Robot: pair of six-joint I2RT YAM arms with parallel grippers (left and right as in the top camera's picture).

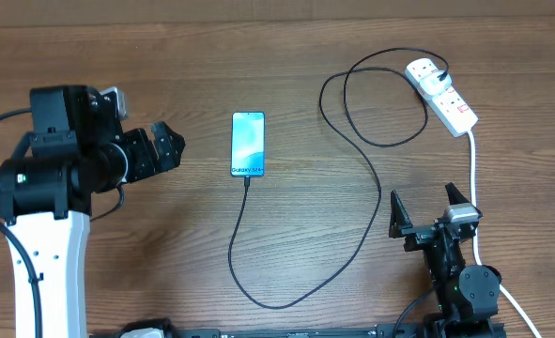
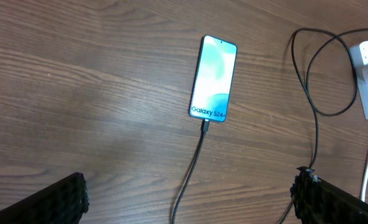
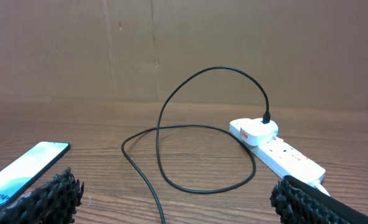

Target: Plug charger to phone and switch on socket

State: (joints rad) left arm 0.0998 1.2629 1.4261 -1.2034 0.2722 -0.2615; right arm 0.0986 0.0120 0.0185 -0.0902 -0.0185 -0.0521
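Roughly mid-table lies the phone [image 1: 248, 144], flat and screen up. Its long axis runs from the far edge toward the robot, and the "Galaxy S24+" end points at the robot. The charger [image 1: 366, 197] meets that near edge with its connector tip [image 1: 247, 180], which looks seated, though the overhead view is too small to be sure. From there the cable loops toward the robot, swings right and away, and coils up to its black plug [image 1: 425, 70] in the far end of the socket [image 1: 443, 94]. That strip lies at the far right, angled across the table [image 1: 258, 56].

The cable should be light and limp, so the stiff tip is the place to hold it. The phone looks smooth and likely to slide on the wood. The strip's red switches are small, and their position cannot be read.

The left gripper [image 1: 164, 148] hovers left of the phone, jaws wide and empty. The right gripper [image 1: 425, 202] sits nearer the robot than the strip, equally wide, beside the white cord [image 1: 472, 188].
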